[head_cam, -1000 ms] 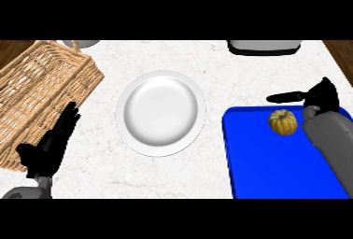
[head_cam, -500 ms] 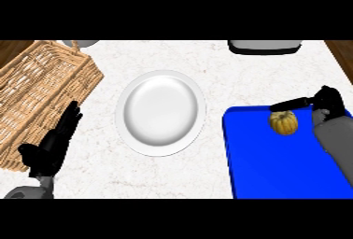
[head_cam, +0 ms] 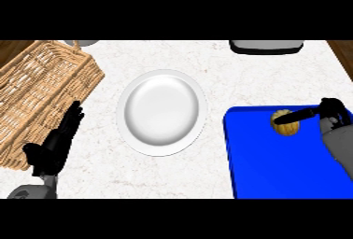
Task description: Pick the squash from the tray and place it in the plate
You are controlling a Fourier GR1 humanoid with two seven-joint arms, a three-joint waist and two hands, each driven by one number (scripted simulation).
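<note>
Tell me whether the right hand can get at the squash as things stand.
Probably yes: the right hand is beside the squash, a finger across its top; nothing on the blue tray blocks it.

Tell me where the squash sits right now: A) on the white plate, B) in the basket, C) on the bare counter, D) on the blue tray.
D: the squash lies on the blue tray, near its far edge, with a finger of the right hand across its top.
</note>
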